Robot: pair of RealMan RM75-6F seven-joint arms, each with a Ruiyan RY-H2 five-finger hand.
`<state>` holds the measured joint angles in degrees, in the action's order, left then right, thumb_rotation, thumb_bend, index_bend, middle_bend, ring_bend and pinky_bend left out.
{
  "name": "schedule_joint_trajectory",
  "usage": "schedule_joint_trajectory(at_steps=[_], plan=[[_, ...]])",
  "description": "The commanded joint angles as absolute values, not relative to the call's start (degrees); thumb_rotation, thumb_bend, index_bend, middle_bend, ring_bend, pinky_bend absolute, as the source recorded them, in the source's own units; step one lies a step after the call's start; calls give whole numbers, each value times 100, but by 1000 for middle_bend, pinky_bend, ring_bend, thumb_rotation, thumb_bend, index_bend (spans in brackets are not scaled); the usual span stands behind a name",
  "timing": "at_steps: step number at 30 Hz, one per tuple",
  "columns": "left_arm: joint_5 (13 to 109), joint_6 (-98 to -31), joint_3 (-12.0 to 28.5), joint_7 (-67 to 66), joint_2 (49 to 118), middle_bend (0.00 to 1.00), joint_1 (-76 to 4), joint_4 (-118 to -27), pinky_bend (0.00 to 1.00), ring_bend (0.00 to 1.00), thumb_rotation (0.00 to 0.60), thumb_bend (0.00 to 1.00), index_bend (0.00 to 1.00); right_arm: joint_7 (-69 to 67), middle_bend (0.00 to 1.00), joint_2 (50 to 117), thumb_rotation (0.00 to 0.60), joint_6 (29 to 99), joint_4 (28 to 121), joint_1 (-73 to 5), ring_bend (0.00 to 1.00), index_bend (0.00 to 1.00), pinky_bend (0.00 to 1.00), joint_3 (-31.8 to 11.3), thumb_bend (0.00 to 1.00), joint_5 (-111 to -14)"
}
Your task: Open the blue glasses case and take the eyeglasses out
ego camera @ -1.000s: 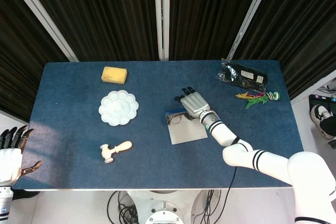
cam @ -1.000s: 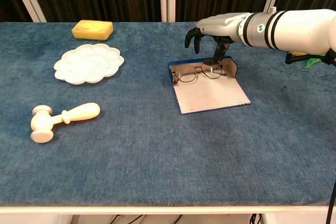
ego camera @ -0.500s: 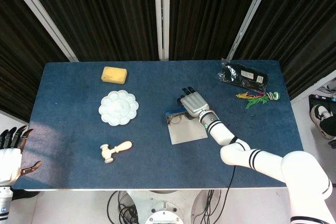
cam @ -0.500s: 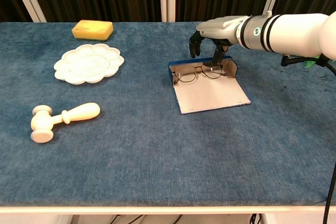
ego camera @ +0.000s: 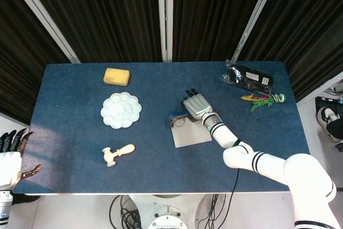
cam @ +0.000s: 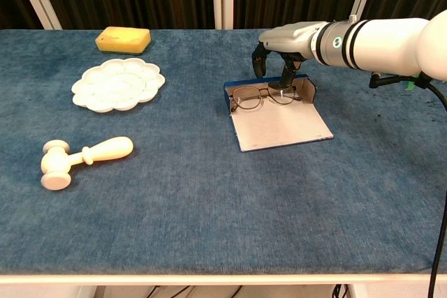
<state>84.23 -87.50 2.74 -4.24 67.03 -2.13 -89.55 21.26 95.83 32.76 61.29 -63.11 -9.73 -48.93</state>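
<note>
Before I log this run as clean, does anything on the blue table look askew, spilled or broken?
Nothing stands out. The blue glasses case lies open with its lid flat, the thin-framed eyeglasses rest inside, apparently intact, and the right hand hangs over them. The white flower-shaped palette, wooden mallet and yellow sponge lie undisturbed.

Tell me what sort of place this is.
Probably a robot test or data-collection setup, not a home: a table under blue cloth, dark curtains behind, cables beneath, and unrelated props laid out, such as a paint palette, sponge and wooden mallet.
</note>
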Motion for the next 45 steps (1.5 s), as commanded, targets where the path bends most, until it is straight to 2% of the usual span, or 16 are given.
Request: schedule_joint_trajectory(at_steps=[1,11,20,29,33,41,43,44,45], plan=[[8420,-8746,275,-425,6704,65,-215,-8952,0,0,600,37,146,2130,312,9595,600,3283,6122,-6324,0,453,0,-969,380,-4875],[8424,-8752,273,-418,6693,65,-212,-8948,0,0,600,37,146,2105,357,9634,600,3549,6204,-6297,0,561,0,-976,395,-4963],[8438,-8716,290,-386,6716,65,-253,-8905,0,0,600,37,147,1972,366,9897,600,4959,6423,-5783,0,608,0,-876,394,-5876],[8442,-8654,305,-342,6758,65,-309,-8835,0,0,600,37,146,1749,369,10404,600,5873,6010,-5311,0,627,0,-697,392,-6660],[8451,-8653,307,-323,6771,65,-319,-8806,0,0,600,37,146,1616,377,10614,600,6025,5716,-5202,0,635,0,-699,394,-6873],[8446,-8642,299,-302,6769,65,-325,-8795,0,0,600,37,146,1697,371,10710,600,5660,5565,-5247,0,639,0,-986,387,-6759],[8448,-8638,296,-303,6767,65,-327,-8799,0,0,600,36,146,1815,349,10668,600,5459,5646,-5295,0,594,0,-1086,369,-6617],[8448,-8636,295,-307,6765,65,-329,-8804,0,0,600,37,146,1905,329,10612,600,5314,5743,-5327,0,534,0,-1144,356,-6513],[8448,-8634,294,-311,6764,66,-330,-8808,0,0,600,37,146,1987,299,10557,600,5216,5835,-5348,0,426,0,-1180,336,-6438]])
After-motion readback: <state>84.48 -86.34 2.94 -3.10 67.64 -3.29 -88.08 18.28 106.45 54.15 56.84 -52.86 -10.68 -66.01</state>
